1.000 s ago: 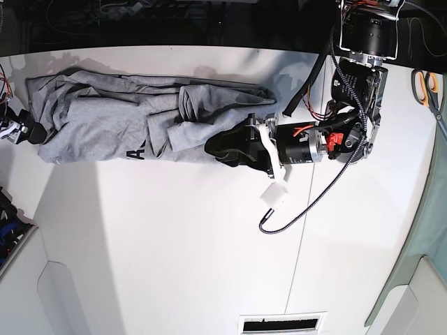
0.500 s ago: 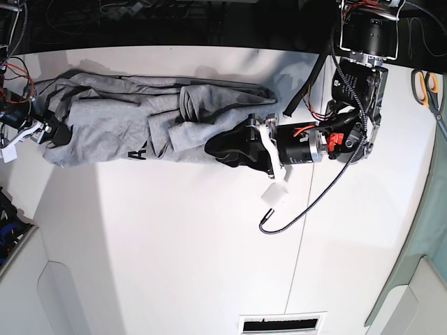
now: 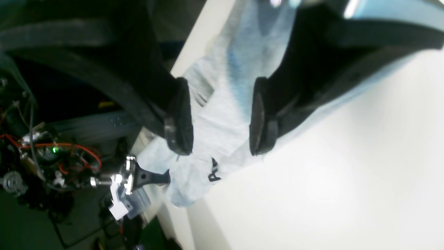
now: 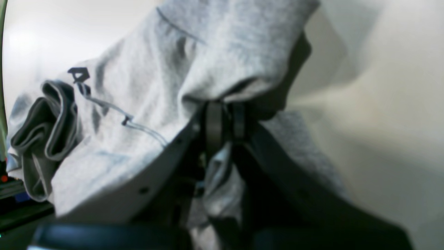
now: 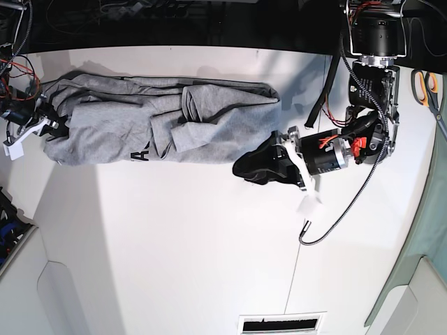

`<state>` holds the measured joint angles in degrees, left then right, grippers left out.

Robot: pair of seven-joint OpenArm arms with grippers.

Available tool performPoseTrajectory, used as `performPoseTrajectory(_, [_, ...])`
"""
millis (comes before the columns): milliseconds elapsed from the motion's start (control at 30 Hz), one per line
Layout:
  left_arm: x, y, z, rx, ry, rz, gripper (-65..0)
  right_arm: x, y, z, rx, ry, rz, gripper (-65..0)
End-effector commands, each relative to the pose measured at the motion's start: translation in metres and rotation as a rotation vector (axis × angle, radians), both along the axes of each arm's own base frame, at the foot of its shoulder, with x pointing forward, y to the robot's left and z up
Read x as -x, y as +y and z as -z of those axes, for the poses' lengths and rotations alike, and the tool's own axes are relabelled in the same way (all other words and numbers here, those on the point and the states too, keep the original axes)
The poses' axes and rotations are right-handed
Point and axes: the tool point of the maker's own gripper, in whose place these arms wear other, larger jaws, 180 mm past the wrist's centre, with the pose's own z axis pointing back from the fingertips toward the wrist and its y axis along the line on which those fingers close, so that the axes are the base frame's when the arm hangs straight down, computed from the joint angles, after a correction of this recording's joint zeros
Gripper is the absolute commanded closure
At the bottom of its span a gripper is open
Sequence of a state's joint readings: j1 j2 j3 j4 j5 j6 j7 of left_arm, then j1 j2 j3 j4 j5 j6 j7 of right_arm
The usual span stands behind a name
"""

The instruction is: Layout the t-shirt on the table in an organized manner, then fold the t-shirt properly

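In the left wrist view, glare is washing out the crumpled heather-grey cotton t-shirt, so only a scrap of black lettering is showing at 6 o'clock of it. The left gripper is hanging with its black pads spread wide apart, shirt showing in the gap; whether they are touching cloth I cannot tell. The other arm's gripper is sitting at 8 o'clock, at the shirt's far end.

In the right wrist view, blurred cloth is covering most of the frame. The right gripper is pinching a fold of shirt between closed fingers.

In the base view, the shirt is lying bunched in a long strip across the 11 o'clock part of the wide matte white table. Orange-handled scissors are lying at 3 o'clock, cut off by the edge.
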<state>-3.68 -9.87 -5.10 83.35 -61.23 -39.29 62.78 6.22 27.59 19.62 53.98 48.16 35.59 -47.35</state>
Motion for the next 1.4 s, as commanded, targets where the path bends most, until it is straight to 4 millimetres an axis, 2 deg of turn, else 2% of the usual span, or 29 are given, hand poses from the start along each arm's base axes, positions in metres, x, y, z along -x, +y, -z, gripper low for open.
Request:
performPoseTrajectory(0, [-0.009, 0.006, -0.016, 0.017, -0.056, -0.009, -30.0, -0.01, -0.011, -0.011, 0.026, -0.036, 0.003, 0.0])
performPoseTrajectory(133, [0.001, 0.031, 0.0, -0.057, -0.024, -0.024, -30.0, -0.016, -0.018, -0.021, 0.033, -0.061, 0.011, 0.0])
performPoseTrajectory(300, [0.027, 0.052, 0.023, -0.101, 0.041, -0.038, -30.0, -0.034, -0.024, -0.053, 0.062, -0.148, -0.006, 0.0])
performPoseTrajectory(500, [0.064, 0.045, 0.049, -0.09, 0.137, -0.037, -30.0, -0.053, 0.004, -0.1, 0.069, -0.278, -0.113, 0.0])
performPoseTrajectory(667, [0.082, 0.033, 0.066, -0.093, 0.175, -0.053, -30.0, -0.06, 0.025, -0.123, 0.067, -0.36, -0.162, 0.0])
performPoseTrajectory(833, [0.092, 0.025, 0.079, -0.08, 0.214, -0.072, -30.0, -0.06, 0.058, -0.136, 0.02, -0.423, -0.198, 0.0])
performPoseTrajectory(1033, [0.091, 0.016, 0.081, -0.052, 0.225, -0.082, -30.0, -0.044, 0.115, -0.144, -0.047, -0.478, -0.274, 0.0])
performPoseTrajectory(1233, [0.094, 0.015, 0.087, -0.067, 0.24, -0.078, -30.0, -0.015, 0.174, -0.142, -0.133, -0.481, -0.36, 0.0])
performPoseTrajectory(1367, [0.095, 0.015, 0.088, -0.068, 0.241, -0.078, -30.0, -0.005, 0.216, -0.134, -0.166, -0.472, -0.421, 0.0])
